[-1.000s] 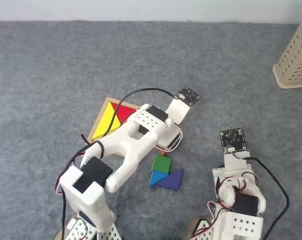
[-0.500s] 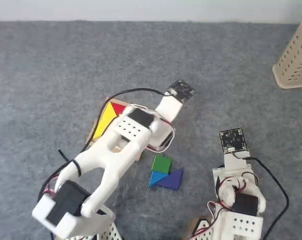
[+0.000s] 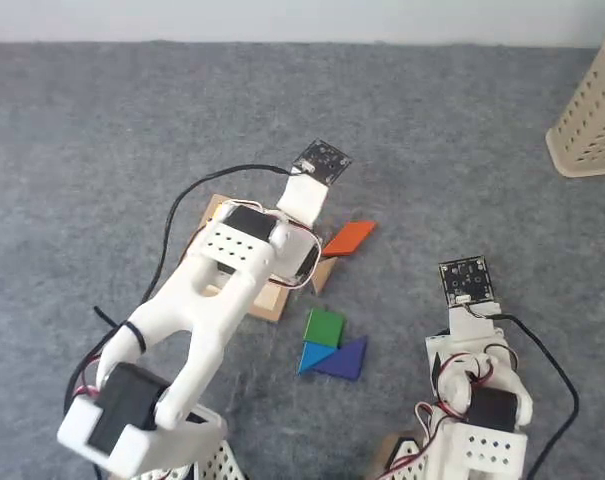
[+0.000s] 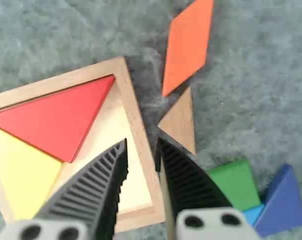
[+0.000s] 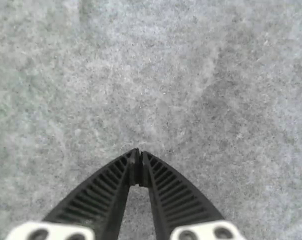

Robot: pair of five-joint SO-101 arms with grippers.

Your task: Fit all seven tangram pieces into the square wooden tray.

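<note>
Since the earlier frames the left arm [image 3: 217,290] has swung leftward over the tray, uncovering an orange parallelogram piece [image 3: 348,238] and a tan wooden triangle piece [image 3: 324,272]. The square wooden tray [image 4: 132,107] lies flat on the grey felt tabletop [image 3: 102,150]. It holds a red triangle piece [image 4: 56,117] and a yellow triangle piece [image 4: 21,175], seated edge to edge, with pale tray floor showing beside them. The tan triangle lies on the felt just beside the tray's outer rim, and the orange parallelogram lies just beyond it. A green square piece [image 3: 324,326], a light blue triangle piece [image 3: 315,356] and a dark blue triangle piece [image 3: 347,358] are clustered together, touching, near one tray corner. The left arm's jaws hang slightly apart above that rim, gripping nothing. The right arm [image 3: 477,400] sits well apart from the tray. Its jaws are pressed together, empty, above bare felt.
</note>
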